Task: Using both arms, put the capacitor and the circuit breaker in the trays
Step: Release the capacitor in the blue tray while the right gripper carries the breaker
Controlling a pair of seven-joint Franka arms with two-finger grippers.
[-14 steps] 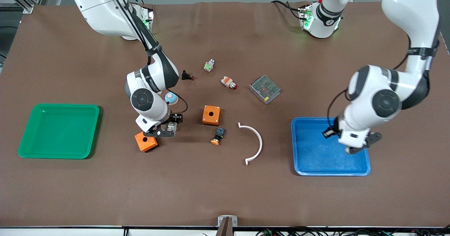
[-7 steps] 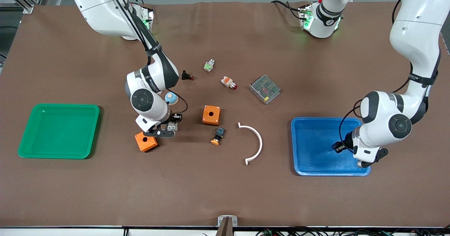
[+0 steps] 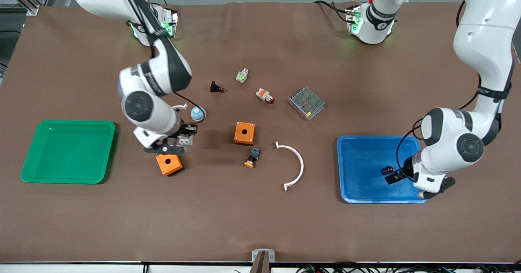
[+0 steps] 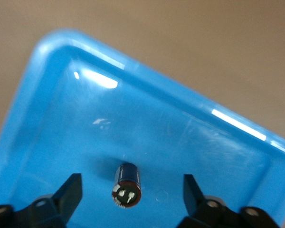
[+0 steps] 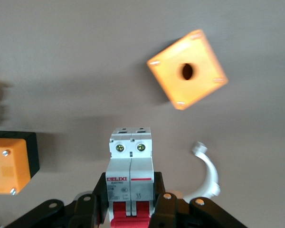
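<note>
The capacitor (image 3: 387, 169) is lying on its side on the floor of the blue tray (image 3: 350, 183), at the lower right of the front view, with the pale marks on its end cap showing in the left wrist view (image 4: 127, 185). The left tool (image 3: 401, 175) is hanging just over it with its fingers (image 4: 69, 192) spread wide to either side and touching nothing, so that half of the job looks done: the part is sitting free in the tray.

The circuit breaker (image 5: 131, 175) is being pinched near its red levers by the right tool (image 3: 173, 145), which is holding it in the air at the centre left of the front view, over the bench (image 3: 260, 224) just above an orange box (image 3: 169, 164). In the right wrist view the breaker's white body is pointing away from the tool, over bare brown bench, with a second orange box (image 5: 187, 69) in the upper right of that frame and a white curved piece (image 5: 206, 175) beside the breaker.

The step in hand, as I judge it, is the carry of the breaker. The green tray (image 3: 32, 171) at the far left of the front view is sitting empty and seems the likely place for it. The next move would call for the right arm to swing toward that tray and lower before letting go, while the left arm needs only to lift clear of the blue tray.
</note>
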